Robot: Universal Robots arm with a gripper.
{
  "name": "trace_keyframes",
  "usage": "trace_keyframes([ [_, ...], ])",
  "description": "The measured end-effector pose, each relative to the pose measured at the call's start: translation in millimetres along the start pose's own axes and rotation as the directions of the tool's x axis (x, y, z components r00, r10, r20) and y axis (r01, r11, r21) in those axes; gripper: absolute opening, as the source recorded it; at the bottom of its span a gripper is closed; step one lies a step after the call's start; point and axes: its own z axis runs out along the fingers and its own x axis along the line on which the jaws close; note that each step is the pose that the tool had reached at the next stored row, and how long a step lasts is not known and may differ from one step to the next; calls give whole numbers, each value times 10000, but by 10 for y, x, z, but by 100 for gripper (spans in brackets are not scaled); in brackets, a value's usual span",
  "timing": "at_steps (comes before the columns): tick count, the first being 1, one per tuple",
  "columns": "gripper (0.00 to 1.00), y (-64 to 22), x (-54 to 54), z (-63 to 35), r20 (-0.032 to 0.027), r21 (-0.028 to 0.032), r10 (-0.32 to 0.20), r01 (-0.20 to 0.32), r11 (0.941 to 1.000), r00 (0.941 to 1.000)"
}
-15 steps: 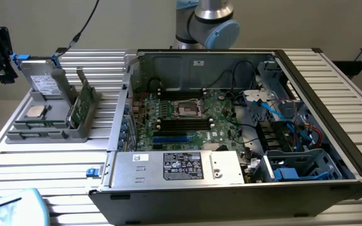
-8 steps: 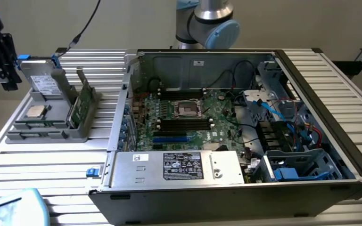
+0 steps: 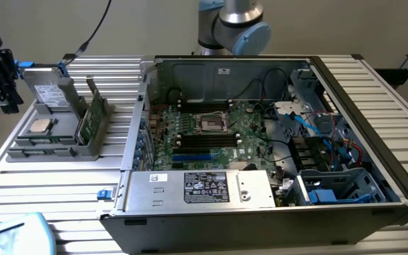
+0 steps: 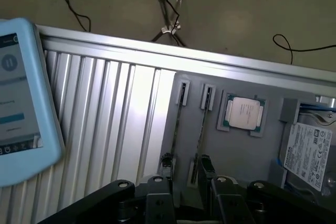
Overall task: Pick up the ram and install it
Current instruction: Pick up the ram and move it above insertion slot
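The tool [image 4: 189, 203] is hanging over the gray holder [image 4: 236, 161] with its two fingers [image 4: 157, 200] partly open, and it is gripping nothing. The ram [image 3: 95, 121] is standing on its edge in a slot of this holder, on the side toward the light-blue tablet. The silver processor chip [image 4: 244, 114] is lying flat in the holder near it. The holder is resting on the slatted bench [image 3: 55, 186].
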Motion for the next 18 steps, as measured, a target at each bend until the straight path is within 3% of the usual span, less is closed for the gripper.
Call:
trace_keyframes([
  [2, 34, 7, 41, 22, 68, 49, -1, 0, 10000, 10000],
  [5, 34, 14, 82, 47, 249, 140, -6, 3, 9999, 9997],
  [7, 34, 21, 120, 75, 337, 166, -9, 4, 9999, 9994],
  [9, 34, 23, 139, 115, 361, 176, -10, 4, 9998, 9993],
  [18, 34, 21, 167, 279, 363, 174, -11, 5, 9998, 9993],
])
